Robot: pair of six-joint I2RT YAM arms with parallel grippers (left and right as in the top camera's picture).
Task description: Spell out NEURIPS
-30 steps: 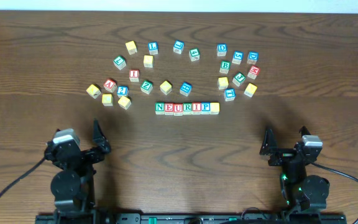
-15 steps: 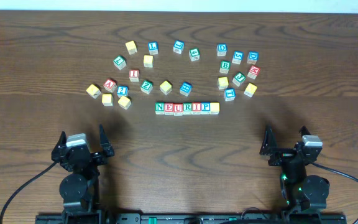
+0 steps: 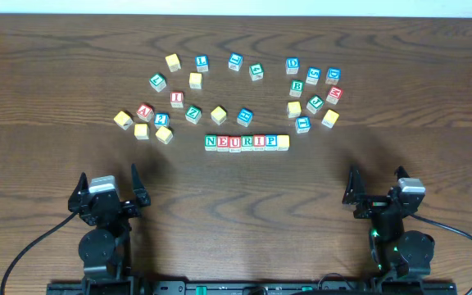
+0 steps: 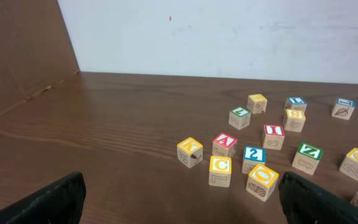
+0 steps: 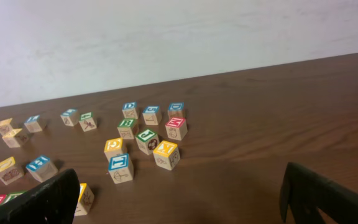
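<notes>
Seven cubes stand touching in a straight row at the table's middle: green N [image 3: 211, 142], red E [image 3: 223, 142], red U [image 3: 235, 142], green R [image 3: 247, 142], red I [image 3: 259, 142], blue P [image 3: 270, 142] and a yellow-faced cube [image 3: 283, 142]. The right wrist view catches that yellow cube [image 5: 84, 198] beside its left finger. My left gripper [image 3: 109, 184] [image 4: 179, 208] is open and empty near the front left, well short of the row. My right gripper [image 3: 375, 187] [image 5: 179, 205] is open and empty at the front right.
Loose cubes lie in an arc behind the row. On the left are a red A [image 3: 144, 111] [image 4: 224, 144], a yellow C [image 4: 220, 170] and a yellow O [image 4: 263, 180]; on the right are a blue I [image 5: 120, 168] and a green B [image 5: 146, 142]. A white wall [image 4: 229, 31] borders the far edge.
The left arm swung from a leftward lean to face straight up the table, then held still. The right arm and all cubes stayed put.
</notes>
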